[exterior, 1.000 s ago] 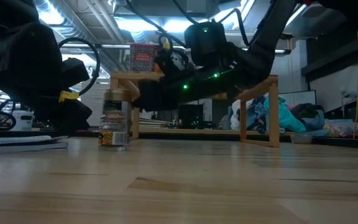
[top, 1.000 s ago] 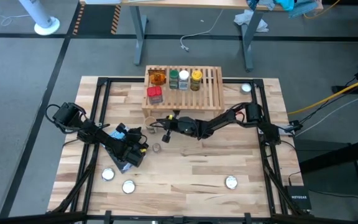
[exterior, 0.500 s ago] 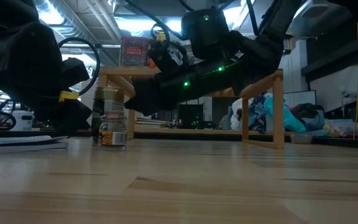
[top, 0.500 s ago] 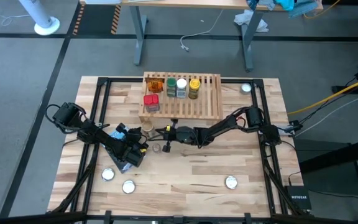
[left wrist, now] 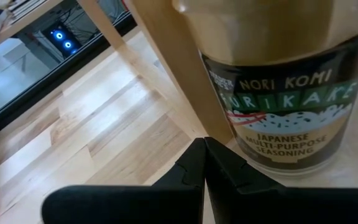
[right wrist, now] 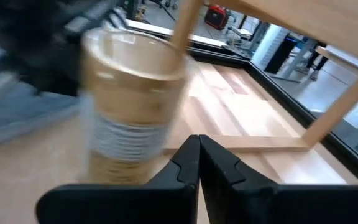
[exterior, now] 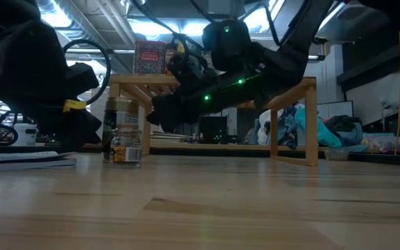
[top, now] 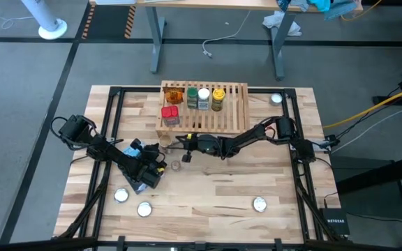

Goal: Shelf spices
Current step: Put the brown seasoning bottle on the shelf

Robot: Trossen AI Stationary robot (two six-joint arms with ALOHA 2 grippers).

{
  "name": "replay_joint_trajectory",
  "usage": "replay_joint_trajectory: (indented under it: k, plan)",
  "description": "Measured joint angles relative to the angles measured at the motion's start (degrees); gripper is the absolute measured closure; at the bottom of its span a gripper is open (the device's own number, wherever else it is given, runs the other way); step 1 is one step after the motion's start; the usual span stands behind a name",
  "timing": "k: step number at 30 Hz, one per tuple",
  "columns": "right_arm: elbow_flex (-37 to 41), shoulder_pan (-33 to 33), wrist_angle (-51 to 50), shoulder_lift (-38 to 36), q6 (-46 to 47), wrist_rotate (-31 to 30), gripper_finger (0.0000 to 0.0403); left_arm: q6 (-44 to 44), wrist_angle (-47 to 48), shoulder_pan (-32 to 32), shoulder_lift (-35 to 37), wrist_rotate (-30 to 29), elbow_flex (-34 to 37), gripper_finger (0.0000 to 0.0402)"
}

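On the tabletop just before the shelf, two unshelved spice jars stood; right gripper and left gripper flanked them, both shut, seemingly empty, presumably nudging.

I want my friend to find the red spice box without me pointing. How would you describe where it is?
Seen from above, find the big wooden table, then the small slatted shelf at the middle of its top edge. Four spices stand in a row along the shelf's back. The red tin stands alone in front of them at the left end, the only red, boxy one.
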State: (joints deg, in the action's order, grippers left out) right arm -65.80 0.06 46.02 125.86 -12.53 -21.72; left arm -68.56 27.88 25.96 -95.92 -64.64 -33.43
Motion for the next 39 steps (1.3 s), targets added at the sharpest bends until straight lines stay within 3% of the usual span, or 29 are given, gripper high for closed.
replay_joint_trajectory:
  k: [24, 39]
  plan:
    - [0.02, -7.57, -1.66, 0.00, -4.00, 3.80, 0.0391, -0.34, 0.00, 0.00, 0.00, 0.00, 0.00, 0.0401]
    - [0.04, -3.93, -1.67, 0.00, -2.69, 6.20, 0.0391, -0.45, 0.00, 0.00, 0.00, 0.00, 0.00, 0.0401]
